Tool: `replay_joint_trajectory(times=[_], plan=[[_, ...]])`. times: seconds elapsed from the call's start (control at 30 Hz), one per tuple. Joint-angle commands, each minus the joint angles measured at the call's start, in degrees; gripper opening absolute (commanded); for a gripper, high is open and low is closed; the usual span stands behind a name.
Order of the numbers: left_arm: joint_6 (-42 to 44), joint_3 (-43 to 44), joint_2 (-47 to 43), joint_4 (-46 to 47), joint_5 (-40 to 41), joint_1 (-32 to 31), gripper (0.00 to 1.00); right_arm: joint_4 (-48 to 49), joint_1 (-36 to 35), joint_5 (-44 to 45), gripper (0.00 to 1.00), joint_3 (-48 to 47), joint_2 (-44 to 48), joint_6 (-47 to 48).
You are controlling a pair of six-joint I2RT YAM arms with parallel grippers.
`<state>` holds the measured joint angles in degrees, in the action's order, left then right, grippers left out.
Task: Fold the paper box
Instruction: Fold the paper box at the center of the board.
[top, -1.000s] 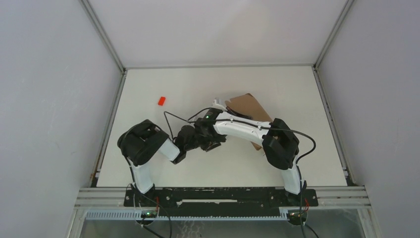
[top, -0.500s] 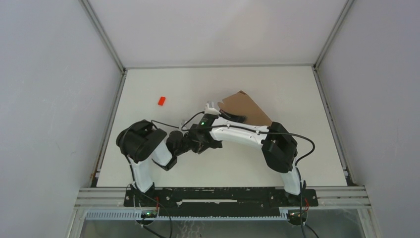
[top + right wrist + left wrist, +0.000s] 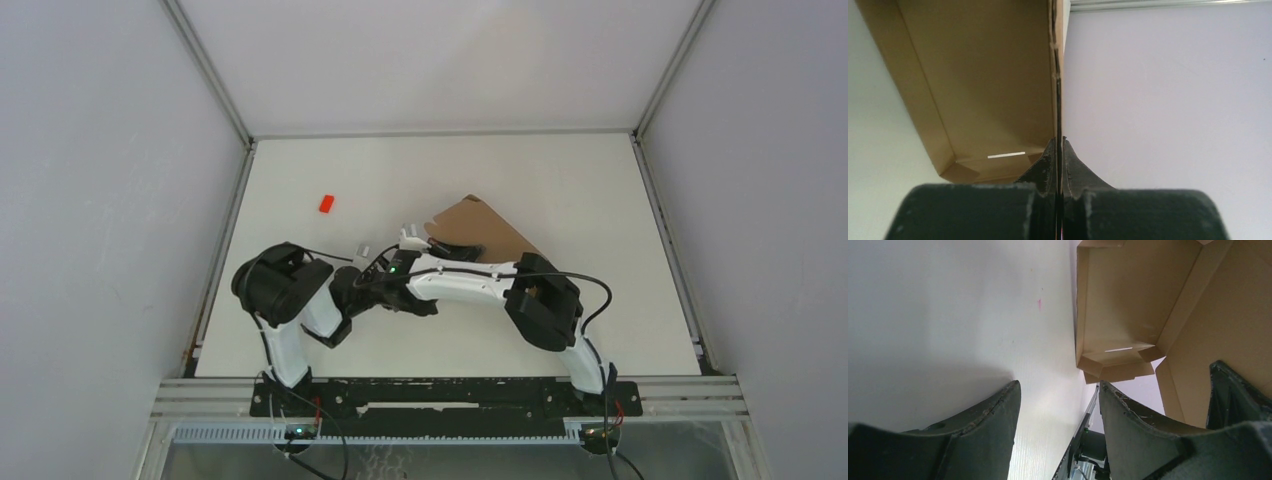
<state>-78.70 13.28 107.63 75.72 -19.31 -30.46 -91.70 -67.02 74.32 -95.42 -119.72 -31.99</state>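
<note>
The paper box [image 3: 480,228] is brown cardboard, partly folded, with one wide panel raised, and sits at mid-table. In the right wrist view its inside [image 3: 983,75] shows low side walls and a slit. My right gripper [image 3: 1059,142] is shut on the thin edge of an upright panel, which runs edge-on between the fingers. From above, the right gripper [image 3: 416,239] is at the box's left corner. My left gripper [image 3: 1058,390] is open with nothing between its fingers. It is low over the table, short of the box [image 3: 1128,305], and to the box's left [image 3: 364,253] in the top view.
A small red block [image 3: 326,203] lies on the white table [image 3: 600,200] at the far left. Grey walls enclose the table on three sides. The right forearm [image 3: 460,282] stretches across the middle, just in front of the box.
The right gripper has pulled the box leftward and slightly nearer. The left gripper has drawn back to the left, staying open.
</note>
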Motion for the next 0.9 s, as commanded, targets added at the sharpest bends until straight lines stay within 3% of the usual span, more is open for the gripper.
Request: replay_joint_trajectory(times=[0.0,0.2,0.37,0.63,0.87], plan=[[0.29,-1.6,-1.21,1.19,0.12,1.15,0.65,1.03,-1.6,0.11,0.0,-0.88,-0.69,-2.43],[-0.34,-2.67,0.71,4.62,-0.37,2.47,0.64,8.74,-2.31,-3.5,0.0,0.8,1.45,3.59],[-0.24,-2.78,0.34,4.68,-0.46,2.6,0.64,0.19,-1.54,0.85,0.0,-1.77,1.12,-4.06],[-0.41,-2.57,-0.32,4.63,-1.11,2.6,0.64,1.37,3.09,3.73,0.0,-0.79,3.89,0.24],[-0.48,-2.37,-1.59,4.53,-1.83,2.75,0.64,0.95,4.58,7.51,0.0,-7.51,1.61,2.13]])
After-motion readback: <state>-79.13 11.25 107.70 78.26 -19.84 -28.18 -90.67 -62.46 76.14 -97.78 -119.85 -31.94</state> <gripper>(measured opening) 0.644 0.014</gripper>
